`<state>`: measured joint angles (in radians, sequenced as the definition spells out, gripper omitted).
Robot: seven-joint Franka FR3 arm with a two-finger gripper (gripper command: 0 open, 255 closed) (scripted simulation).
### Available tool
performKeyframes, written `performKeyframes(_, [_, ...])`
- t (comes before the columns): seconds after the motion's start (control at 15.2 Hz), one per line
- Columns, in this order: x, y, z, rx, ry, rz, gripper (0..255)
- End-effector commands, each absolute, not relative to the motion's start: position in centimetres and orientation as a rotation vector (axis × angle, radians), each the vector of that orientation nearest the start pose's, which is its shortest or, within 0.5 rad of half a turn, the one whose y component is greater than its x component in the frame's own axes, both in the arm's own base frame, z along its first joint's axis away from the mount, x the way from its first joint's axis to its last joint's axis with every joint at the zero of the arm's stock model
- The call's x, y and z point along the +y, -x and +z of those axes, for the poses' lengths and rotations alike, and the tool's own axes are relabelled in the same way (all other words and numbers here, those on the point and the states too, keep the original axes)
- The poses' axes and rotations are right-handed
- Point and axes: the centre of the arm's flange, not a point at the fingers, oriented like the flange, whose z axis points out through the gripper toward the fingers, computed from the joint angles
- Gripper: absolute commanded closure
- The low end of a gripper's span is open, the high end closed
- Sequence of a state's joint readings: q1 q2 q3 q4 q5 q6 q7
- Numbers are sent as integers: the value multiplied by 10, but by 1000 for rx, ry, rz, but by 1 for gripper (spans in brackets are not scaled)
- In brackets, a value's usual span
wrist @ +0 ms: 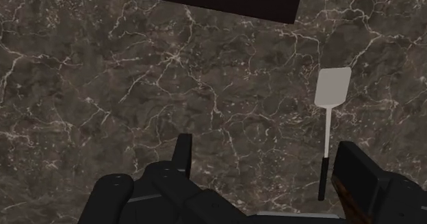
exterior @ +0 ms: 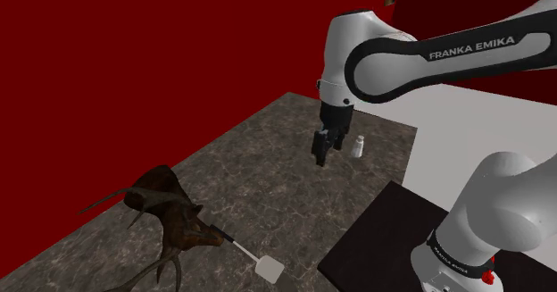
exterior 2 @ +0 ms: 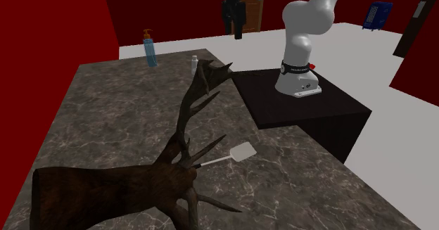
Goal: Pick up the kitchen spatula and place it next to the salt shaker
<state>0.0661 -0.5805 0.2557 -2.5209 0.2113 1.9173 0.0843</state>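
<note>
The gripper (exterior: 321,154) hangs at centre frame in the shoulder view, fingers (wrist: 182,153) spread and empty, in frame just left of the salt shaker (exterior: 357,146). The spatula (exterior: 266,268) lies flat on the table (exterior: 268,174) at lower centre, its handle end tucked against the brown antlered piece (exterior: 170,212). Reaching there risks clipping an antler, or the thin handle slipping from a shallow pinch
</note>
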Motion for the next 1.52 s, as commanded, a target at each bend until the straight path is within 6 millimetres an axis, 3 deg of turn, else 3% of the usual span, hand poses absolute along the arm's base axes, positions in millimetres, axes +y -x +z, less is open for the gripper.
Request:
performKeyframes(0.0, [152,-355,445,-194,3086,51,0])
performKeyframes(1.45, [340,-427,237,-306,3110,-75,0])
